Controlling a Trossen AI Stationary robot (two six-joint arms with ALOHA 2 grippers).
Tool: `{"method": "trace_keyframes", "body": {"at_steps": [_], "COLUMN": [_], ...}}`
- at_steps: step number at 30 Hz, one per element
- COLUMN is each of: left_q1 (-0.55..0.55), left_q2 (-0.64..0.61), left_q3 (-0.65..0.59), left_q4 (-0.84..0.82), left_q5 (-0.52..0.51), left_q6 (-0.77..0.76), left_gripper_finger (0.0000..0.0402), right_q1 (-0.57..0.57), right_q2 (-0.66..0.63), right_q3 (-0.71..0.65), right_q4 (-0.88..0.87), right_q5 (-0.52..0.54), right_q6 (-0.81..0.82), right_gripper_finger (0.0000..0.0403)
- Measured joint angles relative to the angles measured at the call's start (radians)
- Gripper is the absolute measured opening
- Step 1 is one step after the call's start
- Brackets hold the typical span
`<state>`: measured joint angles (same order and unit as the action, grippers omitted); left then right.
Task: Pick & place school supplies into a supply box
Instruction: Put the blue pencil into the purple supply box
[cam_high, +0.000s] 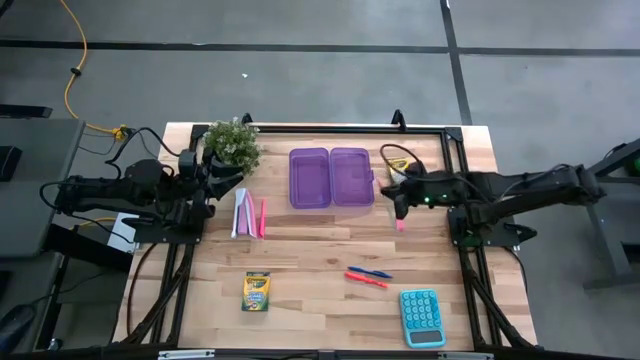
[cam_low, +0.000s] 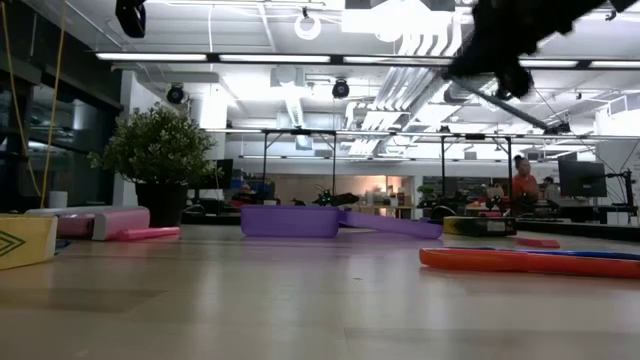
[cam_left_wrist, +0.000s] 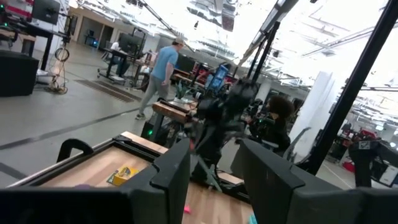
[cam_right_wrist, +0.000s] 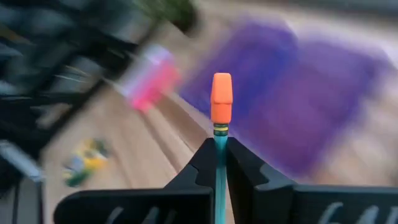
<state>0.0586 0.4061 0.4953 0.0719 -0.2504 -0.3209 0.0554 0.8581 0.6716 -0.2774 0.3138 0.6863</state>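
The open purple supply box (cam_high: 331, 178) lies flat on the far middle of the table, also visible in the low view (cam_low: 290, 220). My right gripper (cam_high: 397, 195) hovers just right of it, shut on a slim teal pencil (cam_right_wrist: 220, 140) with an orange eraser tip. A tiny pink eraser (cam_high: 401, 224) lies on the table below it. One crayon box (cam_high: 257, 292) lies near the front left, another (cam_high: 398, 163) behind the right gripper. Red and blue pens (cam_high: 368, 276) lie front centre, and a pink marker (cam_high: 262, 217) lies left. My left gripper (cam_left_wrist: 214, 180) waits open at the left, beside the plant. My right gripper pinches the teal pencil between its two fingers on the shaft (cam_right_wrist: 220, 144), just behind the metal band. The pencil runs across the fingers, and its orange eraser end (cam_right_wrist: 221, 96) sticks out past the fingertips. It is lifted clear of the table, just right of the box.
A potted plant (cam_high: 232, 143) stands at the far left by the left gripper. A pink-and-white booklet (cam_high: 243, 213) lies beside the pink marker. A teal calculator (cam_high: 422, 317) sits at the near right. Bare wood shows between the box and the pens. People stand in the room beyond.
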Motion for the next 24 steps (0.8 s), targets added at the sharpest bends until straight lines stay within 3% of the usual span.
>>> {"method": "trace_keyframes", "body": {"at_steps": [5, 7, 24], "left_q1": [0.000, 0.000, 0.000], "left_q2": [0.026, 0.033, 0.039], "left_q3": [-0.001, -0.001, -0.001], "left_q4": [-0.001, -0.001, 0.000], "left_q5": [0.001, 0.002, 0.004], "left_q6": [-0.011, -0.008, -0.008], "left_gripper_finger": [0.0131, 0.0131, 0.0131], "right_q1": [0.020, 0.020, 0.020], "right_q2": [0.052, 0.061, 0.065], "right_q3": [0.000, 0.001, 0.001], "right_q4": [0.401, 0.486, 0.526], "right_q5": [-0.059, -0.089, -0.118], "right_q6": [-0.315, -0.374, -0.400], "right_gripper_finger": [0.0000, 0.0000, 0.0000]}}
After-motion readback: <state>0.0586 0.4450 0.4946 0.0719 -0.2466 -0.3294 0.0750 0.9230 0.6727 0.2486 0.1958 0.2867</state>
